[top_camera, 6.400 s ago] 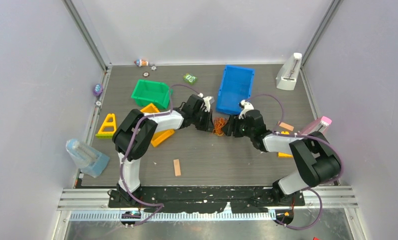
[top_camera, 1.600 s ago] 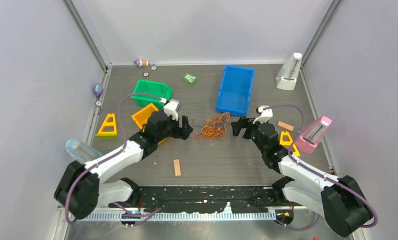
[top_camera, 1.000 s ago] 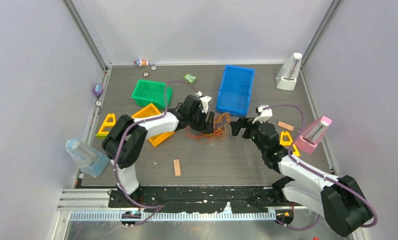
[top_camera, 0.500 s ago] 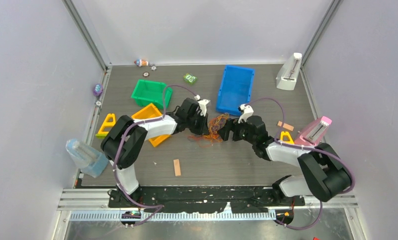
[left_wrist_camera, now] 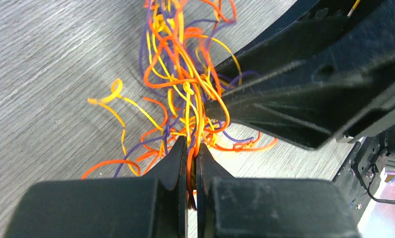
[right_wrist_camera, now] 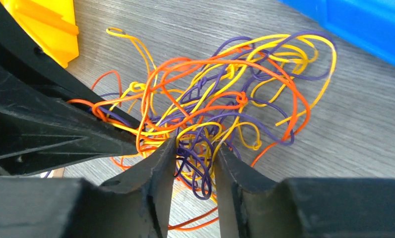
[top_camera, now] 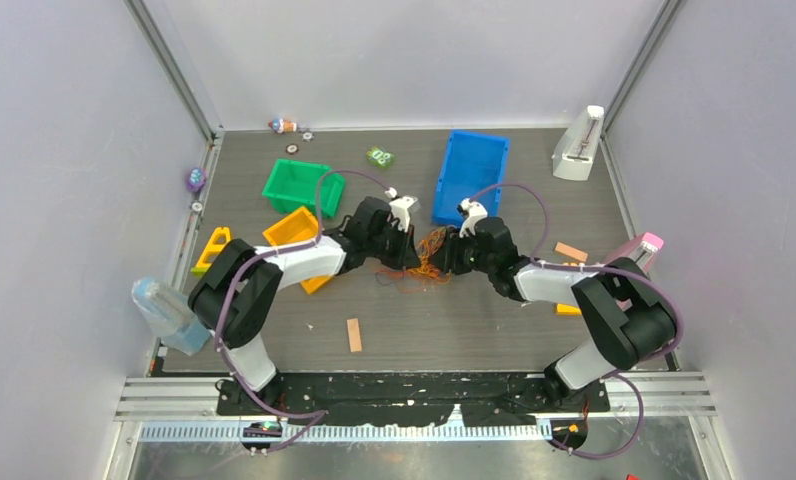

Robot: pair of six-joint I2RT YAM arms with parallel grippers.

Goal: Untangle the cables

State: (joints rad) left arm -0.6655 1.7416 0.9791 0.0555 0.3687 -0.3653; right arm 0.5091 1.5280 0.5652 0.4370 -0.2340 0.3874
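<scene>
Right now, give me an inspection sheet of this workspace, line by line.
Surface: grey wood-grain table.
Job's things: cables, one knotted bundle of orange, yellow and purple strands, lying between the two arms.
Clutter: green bin, blue bin, orange bin, yellow triangle, wooden block, white stand, clear container at the left edge.
Pincers: left pincer shut on cables; right pincer jaws apart, straddling strands, not clamped.
Arm cabling: purple hoses arch over both arms.
Surroundings: plain grey walls, metal frame posts.
</scene>
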